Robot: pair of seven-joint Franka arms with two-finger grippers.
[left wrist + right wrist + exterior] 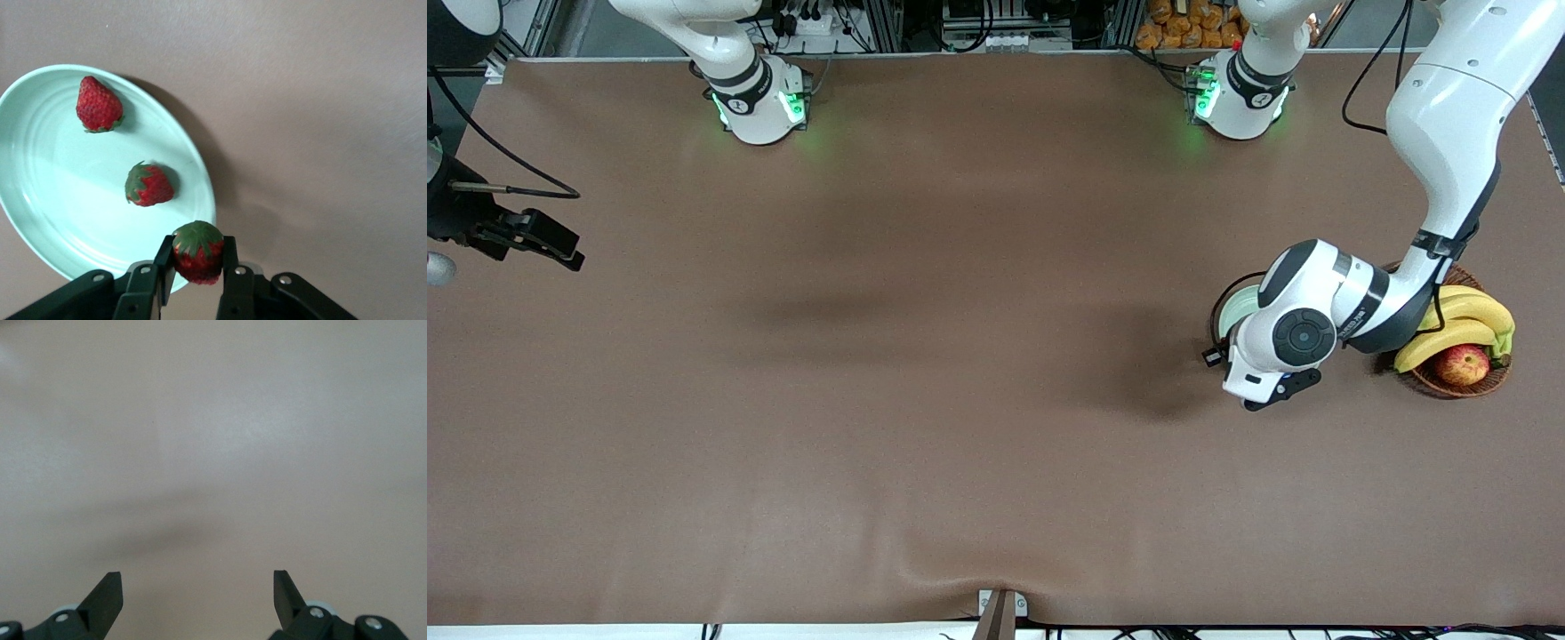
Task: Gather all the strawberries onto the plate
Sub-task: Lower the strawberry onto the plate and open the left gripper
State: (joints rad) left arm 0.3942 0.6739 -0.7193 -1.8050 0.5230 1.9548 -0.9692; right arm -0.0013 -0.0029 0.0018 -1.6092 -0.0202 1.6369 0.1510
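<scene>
Already 2 strawberries [99, 105] [148, 185] lie in the plate [40, 220], at the upper left of the left wrist view. The left gripper [198, 261] pinches the 3rd strawberry [197, 252] over the plate's rim, probably for release. The right gripper [198, 587] waits, jaws spread, over bare table [871, 400].

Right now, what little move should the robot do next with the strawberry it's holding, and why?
Probably ease the left end effector a bit farther in over the plate, then let go. It is shut on the third strawberry, which hangs right at the plate's rim, so dropping it here might let it roll off. Two strawberries already lie in the plate. The right end effector waits open over bare table.
</scene>
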